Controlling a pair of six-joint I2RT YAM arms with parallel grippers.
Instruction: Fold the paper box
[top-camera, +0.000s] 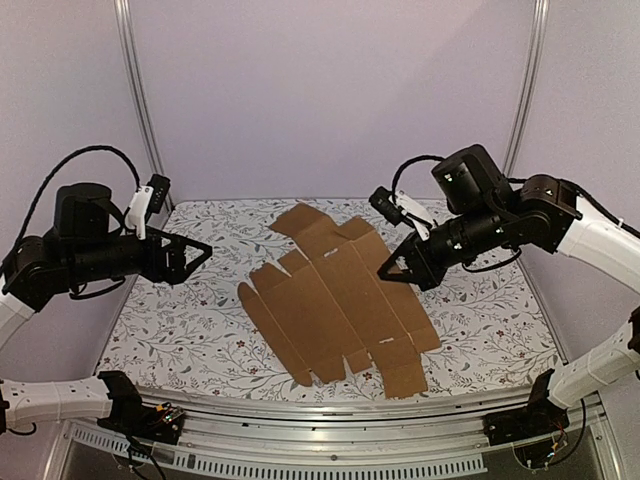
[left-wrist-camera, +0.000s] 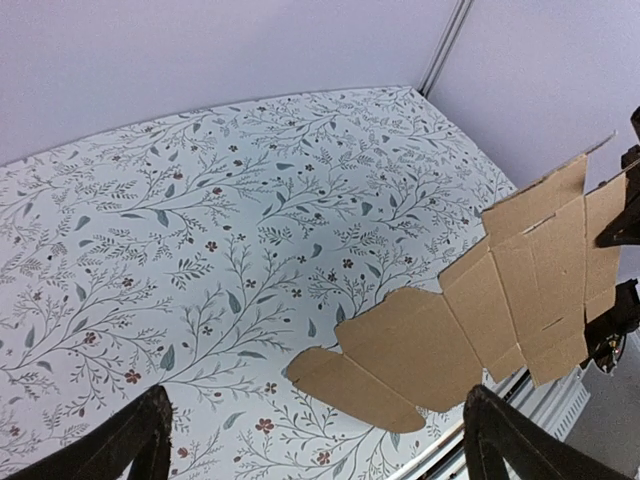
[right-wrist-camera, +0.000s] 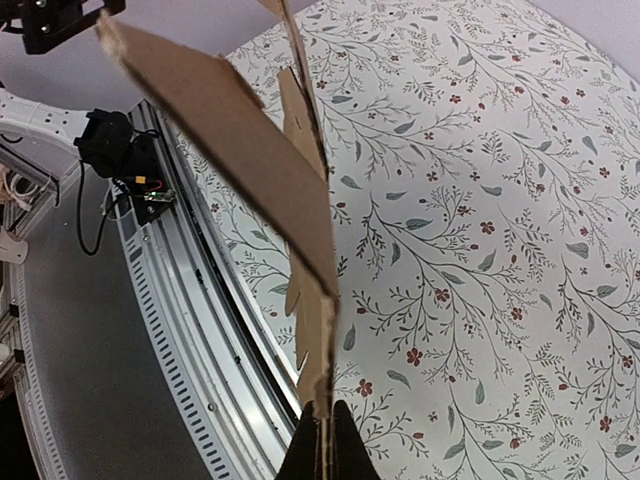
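Observation:
The paper box (top-camera: 330, 300) is a flat brown die-cut sheet with flaps and tabs, unfolded over the middle of the floral table. My right gripper (top-camera: 386, 271) is shut on its right edge. In the right wrist view the sheet (right-wrist-camera: 240, 130) runs edge-on away from the pinched fingertips (right-wrist-camera: 325, 420), lifted and tilted off the table on that side. My left gripper (top-camera: 203, 250) hovers open at the table's left, apart from the sheet. The left wrist view shows the sheet (left-wrist-camera: 450, 340) ahead to the right, its rounded flap lying between the spread fingers (left-wrist-camera: 140, 440).
The floral table cover (top-camera: 190, 330) reaches pale walls at the back and sides. A metal rail (top-camera: 330, 415) with cables runs along the near edge, close under the sheet's front flaps. Both arm bases sit at the near corners.

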